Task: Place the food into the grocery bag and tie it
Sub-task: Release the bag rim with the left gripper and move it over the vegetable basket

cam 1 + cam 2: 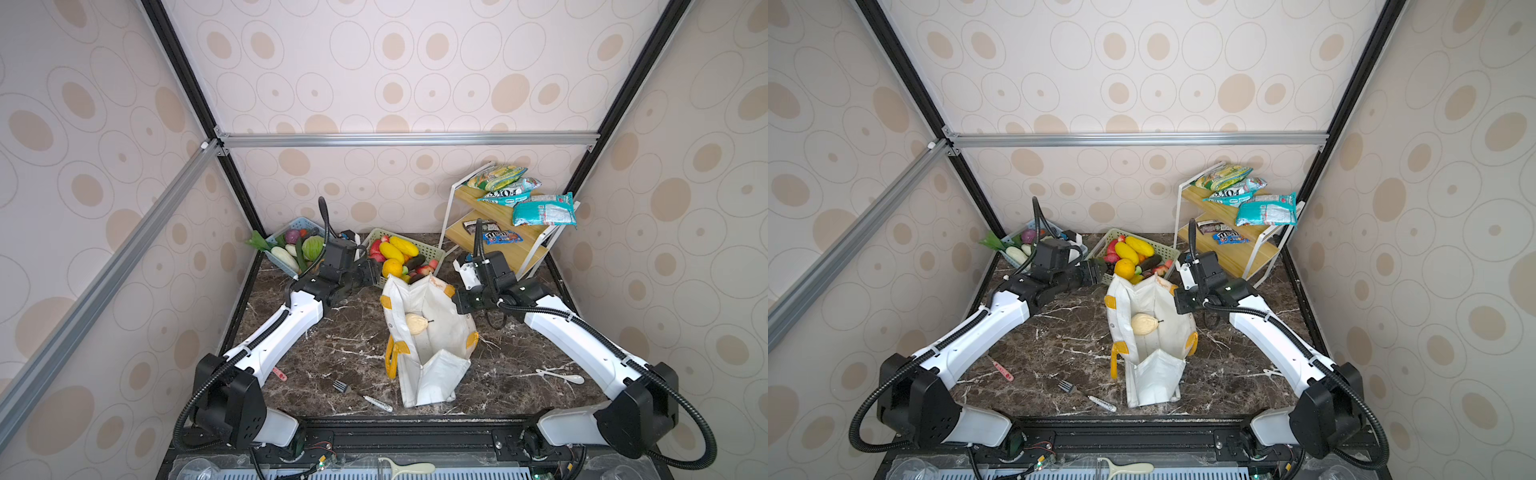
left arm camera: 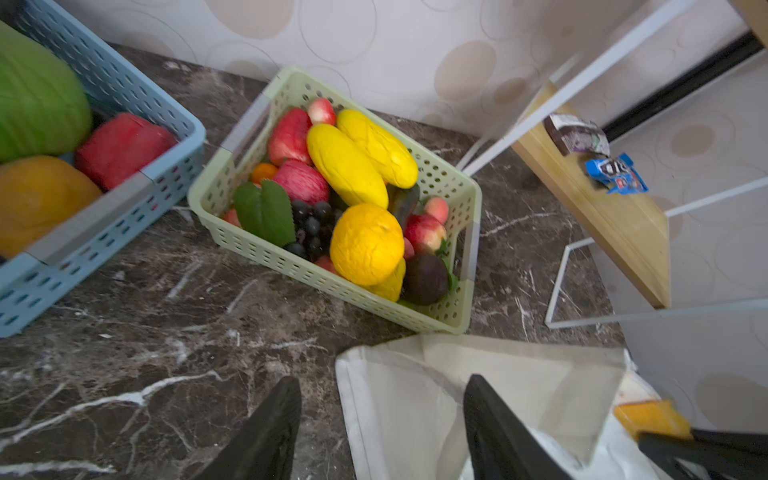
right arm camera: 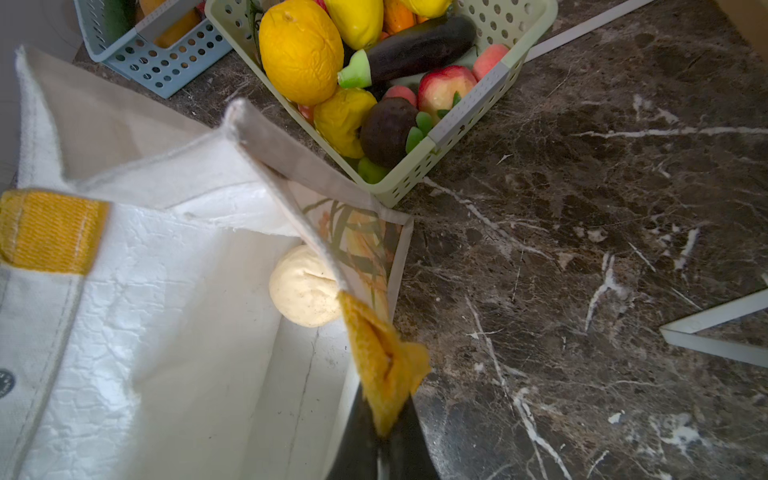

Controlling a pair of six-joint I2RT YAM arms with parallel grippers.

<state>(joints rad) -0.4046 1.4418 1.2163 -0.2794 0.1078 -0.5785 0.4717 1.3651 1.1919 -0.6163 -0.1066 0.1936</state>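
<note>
Marble tabletop (image 1: 332, 332): beige ball (image 1: 415, 324) in grocery bag (image 1: 446, 345), fruit (image 1: 398, 249) in green basket (image 1: 436, 252)

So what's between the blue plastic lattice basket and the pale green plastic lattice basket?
Just bare dark marble tabletop. The left wrist view shows it.

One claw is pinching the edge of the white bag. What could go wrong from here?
1. The right gripper pinches only a small yellow-orange tab on the grocery bag; if it slips, the soft mouth may sag over the beige ball.
2. The open left gripper hovers at the bag's rim beside the green basket; reaching for fruit, it might snag the cloth and drag the bag.
</note>
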